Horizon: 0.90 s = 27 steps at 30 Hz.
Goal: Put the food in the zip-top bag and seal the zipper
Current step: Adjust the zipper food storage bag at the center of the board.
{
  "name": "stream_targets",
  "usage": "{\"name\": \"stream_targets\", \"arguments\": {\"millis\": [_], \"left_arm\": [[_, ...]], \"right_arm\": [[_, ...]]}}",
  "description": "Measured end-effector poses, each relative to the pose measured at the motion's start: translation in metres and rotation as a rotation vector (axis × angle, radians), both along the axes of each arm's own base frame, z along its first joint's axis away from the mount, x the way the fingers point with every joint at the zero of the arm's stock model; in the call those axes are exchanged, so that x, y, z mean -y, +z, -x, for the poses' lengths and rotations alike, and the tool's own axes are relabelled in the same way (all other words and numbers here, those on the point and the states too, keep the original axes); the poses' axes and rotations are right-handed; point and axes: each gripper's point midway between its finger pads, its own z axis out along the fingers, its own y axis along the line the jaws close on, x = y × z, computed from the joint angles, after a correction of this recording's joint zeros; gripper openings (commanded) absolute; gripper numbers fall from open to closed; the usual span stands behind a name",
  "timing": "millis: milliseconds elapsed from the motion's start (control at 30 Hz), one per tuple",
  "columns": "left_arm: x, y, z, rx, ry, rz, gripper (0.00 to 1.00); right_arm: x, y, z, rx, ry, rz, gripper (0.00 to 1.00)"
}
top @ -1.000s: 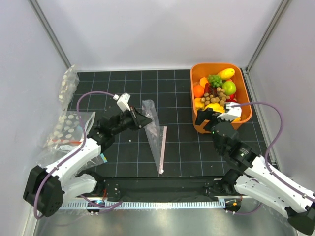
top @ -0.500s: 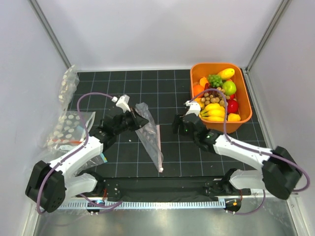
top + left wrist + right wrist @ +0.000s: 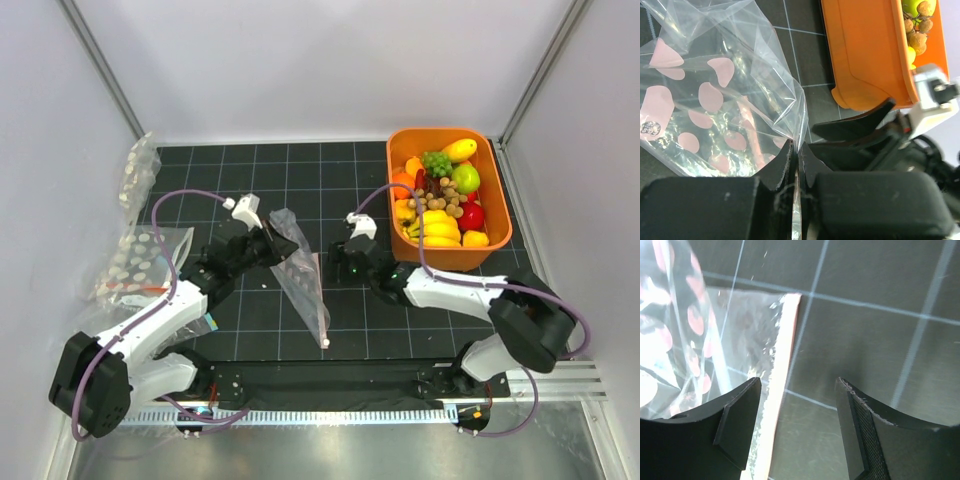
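While the left claw (image 3: 797, 150) is pinched tight on a fold of the zip-top bag (image 3: 715, 95), holding it up off the surface (image 3: 260, 170), the right claw (image 3: 799, 385) hangs open just beside the pink zipper (image 3: 782, 355). All the food (image 3: 440, 195) sits in the orange tub (image 3: 470, 260), so I'd say this is the mouth-opening step. Next up, the right claw has to nip 1 lip of that strip.

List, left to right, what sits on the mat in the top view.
From the left: spare dotted bags → zip-top bag → right gripper → orange tub.
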Motion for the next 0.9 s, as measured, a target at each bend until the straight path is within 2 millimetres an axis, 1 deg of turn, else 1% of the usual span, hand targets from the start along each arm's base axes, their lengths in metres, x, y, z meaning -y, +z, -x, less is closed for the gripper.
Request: {"name": "stream_targets", "arguments": {"millis": [167,267,433,600,733,800,900], "left_arm": [[-0.003,-0.006,0.003,-0.006,0.003,-0.007,0.07],[-0.004,-0.007,0.004,-0.004,0.008,-0.009,0.07],[-0.005,-0.007,0.003,-0.002,0.011,-0.011,0.07],[-0.006,-0.007,0.002,0.0,0.018,-0.014,0.07],[-0.007,-0.007,0.002,0.001,0.024,-0.017,0.06],[-0.007,-0.007,0.002,0.002,0.024,-0.017,0.06],[-0.006,-0.005,0.003,0.01,0.013,-0.014,0.04]], "right_arm": [[-0.024,-0.023,0.011,-0.041,0.06,0.042,0.67],[-0.035,-0.031,0.017,-0.056,0.087,0.058,0.65],[-0.045,-0.041,0.019,-0.073,0.101,0.071,0.64],[-0.052,-0.055,0.02,-0.098,0.103,0.091,0.63],[-0.061,-0.054,0.019,-0.094,0.109,0.077,0.6],[-0.061,-0.053,0.02,-0.092,0.108,0.077,0.6],[-0.058,-0.048,0.019,-0.076,0.095,0.077,0.6]]}}
